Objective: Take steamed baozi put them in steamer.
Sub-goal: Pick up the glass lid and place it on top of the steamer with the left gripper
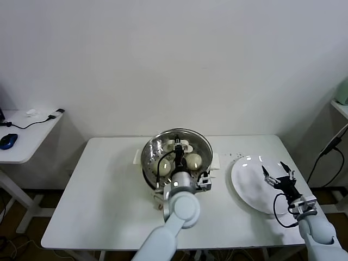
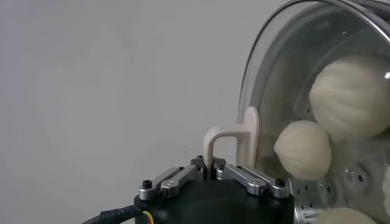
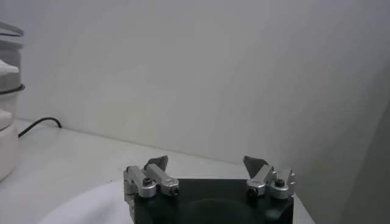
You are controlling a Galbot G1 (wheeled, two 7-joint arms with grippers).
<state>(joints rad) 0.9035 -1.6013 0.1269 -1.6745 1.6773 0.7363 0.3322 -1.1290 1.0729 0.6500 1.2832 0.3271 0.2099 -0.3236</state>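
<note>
The steamer [image 1: 148, 163], a shiny steel basket on a cream-white base, stands at the middle of the table. Cream-white baozi [image 1: 194, 159] lie inside it and show through the round glass lid [image 1: 198, 142] over the basket. My left gripper [image 1: 178, 147] is above the lid, shut on its white handle [image 1: 182, 144]. In the left wrist view the gripper [image 2: 210, 165] pinches the handle [image 2: 234, 137], with baozi [image 2: 303, 149] behind the glass [image 2: 262, 67]. My right gripper [image 1: 278, 174] hangs open and empty over the white plate [image 1: 247, 187]; the right wrist view shows the gripper [image 3: 207, 164] wide apart.
The plate [image 3: 73, 207] at the table's right holds nothing. The steamer's cream base [image 3: 6, 143] and a black cable [image 3: 39, 125] show at the edge of the right wrist view. A side desk [image 1: 22, 138] stands to the left. A wall runs behind the table.
</note>
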